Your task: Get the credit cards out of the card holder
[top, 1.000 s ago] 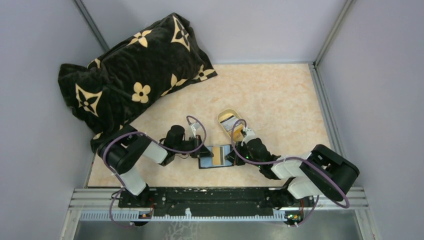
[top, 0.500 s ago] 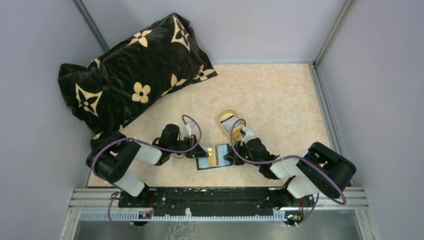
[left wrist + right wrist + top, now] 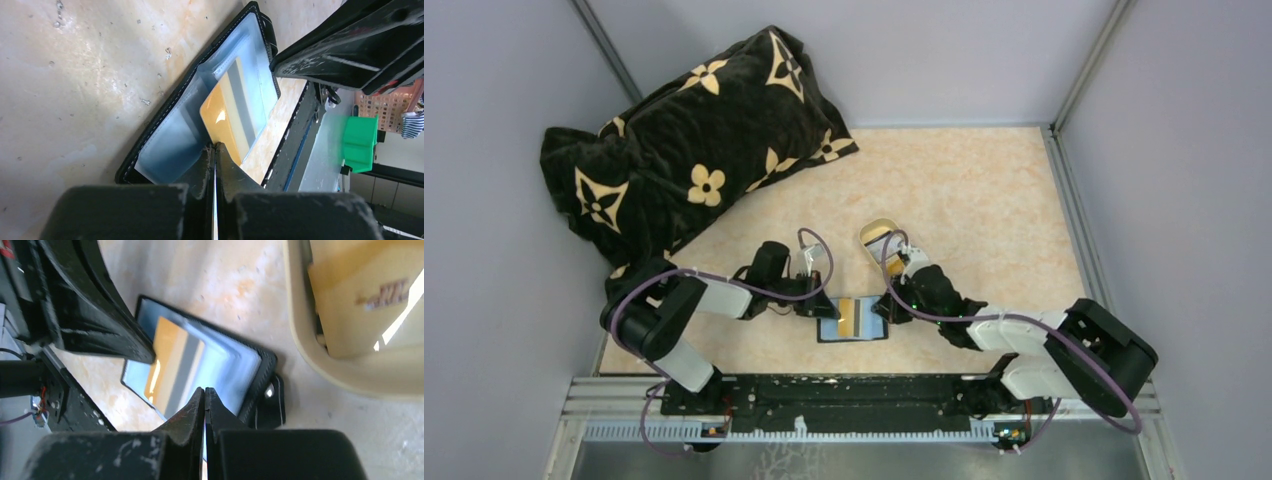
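The pillow (image 3: 684,150) fills the far left of the counter (image 3: 984,200). The tray (image 3: 876,231), just right of centre, holds a tan card (image 3: 360,295), so it is likely the drop spot. Just near of it the wallet (image 3: 856,322) lies open and flat, with an orange card (image 3: 847,316) in its sleeve. The left end effector (image 3: 215,150) and right end effector (image 3: 204,392), each with fingers together, meet its opposite ends, probably to pin it open so the card can slide out.
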Tool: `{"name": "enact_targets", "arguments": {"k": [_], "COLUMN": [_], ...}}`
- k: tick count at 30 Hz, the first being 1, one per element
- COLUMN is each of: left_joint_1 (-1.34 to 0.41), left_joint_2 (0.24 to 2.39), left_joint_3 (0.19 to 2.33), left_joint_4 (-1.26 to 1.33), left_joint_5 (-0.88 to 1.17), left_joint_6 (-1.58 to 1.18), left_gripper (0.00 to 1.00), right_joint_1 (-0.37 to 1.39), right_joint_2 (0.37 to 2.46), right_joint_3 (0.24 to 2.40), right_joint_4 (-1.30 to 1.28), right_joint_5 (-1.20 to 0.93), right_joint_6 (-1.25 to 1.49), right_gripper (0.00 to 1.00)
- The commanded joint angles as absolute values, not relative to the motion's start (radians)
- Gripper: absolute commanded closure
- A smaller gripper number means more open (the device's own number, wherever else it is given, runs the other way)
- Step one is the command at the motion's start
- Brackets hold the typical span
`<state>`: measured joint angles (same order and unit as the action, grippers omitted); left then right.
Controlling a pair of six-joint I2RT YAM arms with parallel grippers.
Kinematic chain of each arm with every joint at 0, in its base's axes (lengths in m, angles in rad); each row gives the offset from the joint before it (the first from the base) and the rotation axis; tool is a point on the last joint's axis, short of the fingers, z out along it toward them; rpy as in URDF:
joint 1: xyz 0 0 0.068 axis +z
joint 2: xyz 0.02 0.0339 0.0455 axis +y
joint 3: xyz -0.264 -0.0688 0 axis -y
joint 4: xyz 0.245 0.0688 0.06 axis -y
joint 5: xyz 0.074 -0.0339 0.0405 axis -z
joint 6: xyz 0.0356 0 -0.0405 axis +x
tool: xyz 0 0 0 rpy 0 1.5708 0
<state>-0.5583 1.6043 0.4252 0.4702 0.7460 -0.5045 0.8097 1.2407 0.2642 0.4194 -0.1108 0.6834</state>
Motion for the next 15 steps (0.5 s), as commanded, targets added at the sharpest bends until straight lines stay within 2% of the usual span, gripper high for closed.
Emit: {"name": "enact_targets", "arguments": {"k": [1, 8, 15], "left_joint_1": [-0.555, -0.556, -0.555], "left_joint_2": [1.631, 1.650, 1.665], "left_joint_3": [0.445, 0.449, 0.457], "left_joint_4": [0.429, 0.413, 0.426], "left_joint_5": [0.800, 0.787, 0.783], "left_joint_6": [-0.452, -0.442, -0.445], "left_gripper": [1.00, 1.00, 1.00], "right_joint_1": [0.820, 0.821, 0.821], "right_joint_2": [1.284, 1.399, 1.371], "right_joint_3": [0.367, 0.407, 0.445], "right_joint_4": [0.402, 0.535, 0.472], "right_joint_5": [-0.107, -0.184, -0.192], "right_joint_6": [0.623, 0.658, 0.639], "right_gripper": [1.00, 1.00, 1.00]}}
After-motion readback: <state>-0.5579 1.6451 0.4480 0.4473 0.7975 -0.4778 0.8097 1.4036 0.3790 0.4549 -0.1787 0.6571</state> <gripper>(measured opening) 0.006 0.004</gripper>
